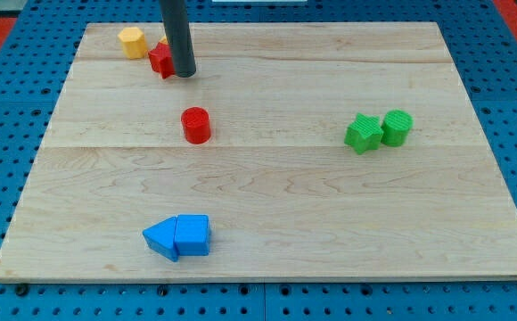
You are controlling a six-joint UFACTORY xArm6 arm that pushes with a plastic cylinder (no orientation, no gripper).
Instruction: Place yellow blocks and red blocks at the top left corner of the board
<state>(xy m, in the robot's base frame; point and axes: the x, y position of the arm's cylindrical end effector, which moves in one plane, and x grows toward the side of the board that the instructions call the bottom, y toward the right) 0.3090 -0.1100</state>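
My tip [184, 75] is moving at the view's upper left, touching the right side of a red star-like block [160, 60], with a sliver of something yellow just showing behind the rod. At about nine o'clock from that red block a yellow hexagonal block [132, 42] is sitting just beside it, near the worktop's [330, 223] top-left corner. There are no jaws on this arm, only a straight rod, so nothing is spreading or pinching.

The step in hand looks to be the gathering of red and yellow pieces at that corner: three are lying close to it, though not tight into it. One task piece is standing well apart: a red cylinder [195, 125], at roughly six o'clock from my tip, near the middle-left of the worktop.

The next move probably calls for swinging round to the cylinder's five o'clock side and pushing it toward eleven o'clock, going around it to avoid knocking it away.

Nothing is blocking that path. Two blue blocks [178, 237] are lying touching each other at the view's bottom, and a green star [363, 133] and green cylinder [397, 127] are touching at the right, all well clear.
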